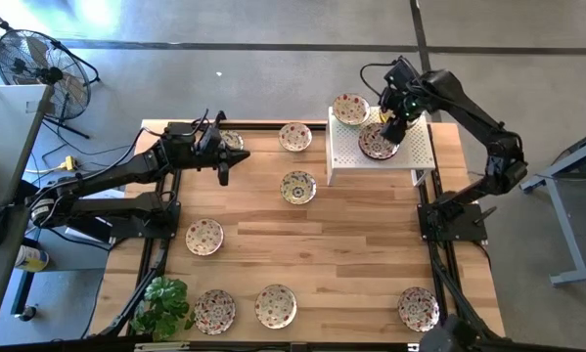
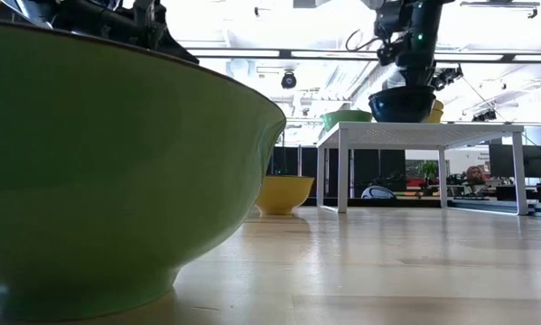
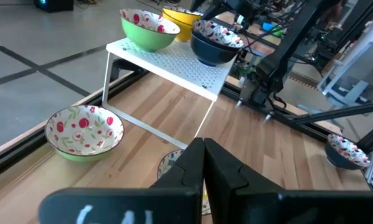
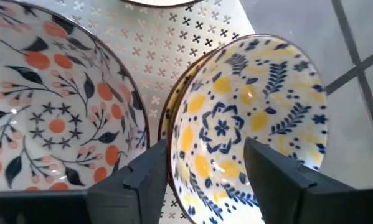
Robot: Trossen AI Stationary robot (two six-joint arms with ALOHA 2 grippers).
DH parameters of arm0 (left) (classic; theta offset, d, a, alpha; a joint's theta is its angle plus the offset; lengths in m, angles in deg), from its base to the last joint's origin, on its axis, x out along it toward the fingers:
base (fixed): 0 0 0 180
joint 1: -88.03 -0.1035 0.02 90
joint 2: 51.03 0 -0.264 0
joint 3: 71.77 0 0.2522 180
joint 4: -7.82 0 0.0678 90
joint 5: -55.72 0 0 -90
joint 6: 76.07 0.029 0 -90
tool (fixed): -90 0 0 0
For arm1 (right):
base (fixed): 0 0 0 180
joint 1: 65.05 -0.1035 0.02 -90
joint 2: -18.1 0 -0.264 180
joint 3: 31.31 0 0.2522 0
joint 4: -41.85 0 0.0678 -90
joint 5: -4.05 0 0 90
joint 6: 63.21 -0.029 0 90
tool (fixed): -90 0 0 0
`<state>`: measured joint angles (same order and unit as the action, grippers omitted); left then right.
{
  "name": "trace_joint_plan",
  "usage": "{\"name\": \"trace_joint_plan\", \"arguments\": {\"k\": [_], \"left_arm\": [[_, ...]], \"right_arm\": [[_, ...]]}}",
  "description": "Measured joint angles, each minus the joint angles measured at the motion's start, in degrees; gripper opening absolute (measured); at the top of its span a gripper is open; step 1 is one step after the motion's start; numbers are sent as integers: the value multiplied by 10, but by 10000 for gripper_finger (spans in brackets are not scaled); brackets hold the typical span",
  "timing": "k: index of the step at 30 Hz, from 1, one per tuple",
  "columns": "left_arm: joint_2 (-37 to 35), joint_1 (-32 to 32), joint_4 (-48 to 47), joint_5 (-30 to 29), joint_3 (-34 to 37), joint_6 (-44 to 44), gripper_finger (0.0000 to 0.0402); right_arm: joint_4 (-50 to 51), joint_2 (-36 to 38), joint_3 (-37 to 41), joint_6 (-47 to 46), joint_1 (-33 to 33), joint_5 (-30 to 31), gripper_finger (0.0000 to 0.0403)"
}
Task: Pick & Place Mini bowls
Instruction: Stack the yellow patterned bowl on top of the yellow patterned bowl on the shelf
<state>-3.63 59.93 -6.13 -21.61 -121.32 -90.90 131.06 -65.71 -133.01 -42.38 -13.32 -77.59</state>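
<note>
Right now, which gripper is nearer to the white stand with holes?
The right. The right gripper hangs over the white stand, jaws open around a yellow-patterned bowl there. The left gripper is far across the table, jaws shut.

Floral mini bowls (image 1: 297,186): several on stand (image 1: 418,147), rest tabletop.
</note>
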Motion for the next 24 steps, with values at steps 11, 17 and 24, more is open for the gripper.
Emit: {"name": "trace_joint_plan", "arguments": {"k": [11, 17, 24], "left_arm": [[0, 0, 0, 18, 0, 0, 1], [5, 0, -4, 33, 0, 0, 1], [5, 0, -14, 44, -1, 0, 1]], "right_arm": [[-4, 51, 0, -128, 0, -84, 107], [-35, 55, 0, -182, 13, -91, 13], [-133, 54, 74, -246, 59, -133, 5]]}}
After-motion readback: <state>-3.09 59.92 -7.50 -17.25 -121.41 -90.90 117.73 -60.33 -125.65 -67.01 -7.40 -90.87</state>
